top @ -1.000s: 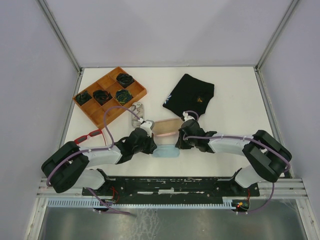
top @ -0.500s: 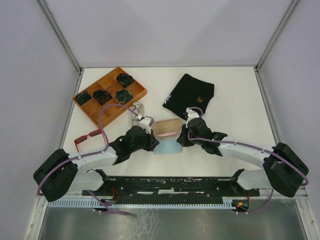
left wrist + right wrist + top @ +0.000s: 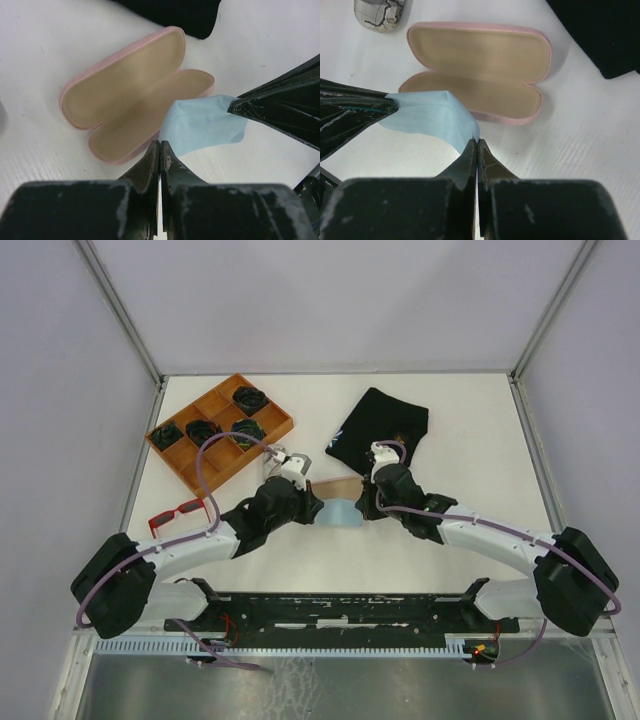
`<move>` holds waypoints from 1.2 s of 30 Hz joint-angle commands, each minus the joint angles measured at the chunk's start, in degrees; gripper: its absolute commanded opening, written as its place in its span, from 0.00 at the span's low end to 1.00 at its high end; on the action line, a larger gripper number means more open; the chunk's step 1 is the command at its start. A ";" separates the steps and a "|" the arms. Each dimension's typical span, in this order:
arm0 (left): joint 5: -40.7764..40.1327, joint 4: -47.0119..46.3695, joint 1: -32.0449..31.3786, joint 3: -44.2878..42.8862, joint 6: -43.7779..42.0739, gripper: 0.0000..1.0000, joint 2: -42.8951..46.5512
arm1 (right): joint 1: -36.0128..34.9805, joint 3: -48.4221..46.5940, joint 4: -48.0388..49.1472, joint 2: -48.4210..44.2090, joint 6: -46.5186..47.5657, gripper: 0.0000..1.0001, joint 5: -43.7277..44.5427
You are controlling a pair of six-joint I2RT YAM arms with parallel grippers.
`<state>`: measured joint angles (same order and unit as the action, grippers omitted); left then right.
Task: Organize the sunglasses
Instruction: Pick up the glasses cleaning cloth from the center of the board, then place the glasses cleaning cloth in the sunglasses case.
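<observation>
Both arms have met just on the near side of the open pink glasses case (image 3: 130, 85), and they share one thing: a light blue cleaning cloth (image 3: 205, 122). The left gripper (image 3: 160, 145) has its claw pressed together on one corner of it, and the right gripper (image 3: 476, 142) is pinching the opposite corner the same way. The cloth hangs spread between them, clear of the case's tan lining. Held taut at two corners like that, I'd guess they mean to keep it flat, to lay it in the open case.

The case itself lies wide open, both halves up and nothing in it, which suits receiving a pair. The red sunglasses (image 3: 180, 510) are on the table well to the left of the case, beside the left arm and untouched. I can't spot a second pair anywhere. A grey patterned case (image 3: 382, 12) sits just past the pink one's left end, and a black fabric piece (image 3: 385, 425) lies beyond it to the right.
</observation>
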<state>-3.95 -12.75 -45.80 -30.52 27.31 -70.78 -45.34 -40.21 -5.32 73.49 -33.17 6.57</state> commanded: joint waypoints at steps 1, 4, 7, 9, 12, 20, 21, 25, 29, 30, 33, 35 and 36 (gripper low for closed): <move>-2.34 -2.90 0.92 -3.76 -3.60 0.03 -2.34 | 1.47 -4.53 0.75 2.17 2.81 0.00 1.56; -2.72 -3.62 1.94 -4.37 -3.76 0.03 -3.72 | 2.43 -6.12 1.07 4.10 3.83 0.00 1.31; -2.82 -4.56 3.10 -4.69 -3.84 0.03 -4.88 | 3.32 -7.33 1.29 5.99 4.77 0.00 1.32; -2.70 -5.15 3.90 -4.82 -4.01 0.03 -5.94 | 3.82 -7.98 1.55 7.24 5.14 0.00 1.30; -2.43 -6.25 4.83 -5.26 -4.56 0.03 -7.44 | 4.65 -9.15 1.97 8.90 5.90 0.00 1.24; -2.12 -8.66 6.06 -5.29 -5.16 0.03 -10.15 | 6.54 -12.11 3.10 14.01 7.30 0.00 -0.01; -2.10 -8.87 6.15 -5.37 -5.24 0.03 -10.60 | 6.70 -12.58 3.18 14.39 7.52 0.00 -0.06; -2.01 -10.53 6.41 -5.34 -5.42 0.03 -12.11 | 7.65 -13.72 3.65 16.27 8.16 0.00 -0.43; -2.59 -11.94 6.67 -5.51 -5.75 0.03 -13.79 | 8.36 -14.56 4.46 18.22 8.37 0.00 -0.90; -2.63 -12.35 6.82 -5.51 -5.83 0.03 -14.11 | 8.61 -14.73 4.68 18.74 8.34 0.00 -1.08; -2.82 -13.20 7.16 -5.88 -6.40 0.03 -15.39 | 9.03 -15.39 5.27 19.99 8.38 0.00 -1.69; -2.82 -13.34 7.30 -6.41 -6.88 0.03 -16.32 | 9.18 -15.86 5.32 20.77 8.47 0.00 -2.26; -2.82 -13.41 7.35 -6.55 -7.06 0.03 -16.49 | 9.19 -15.91 5.32 20.99 8.47 0.00 -2.42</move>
<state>-5.63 -22.00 -39.03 -34.37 23.94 -86.13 -36.60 -53.21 -2.92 93.65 -25.56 4.93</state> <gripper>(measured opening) 0.043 0.005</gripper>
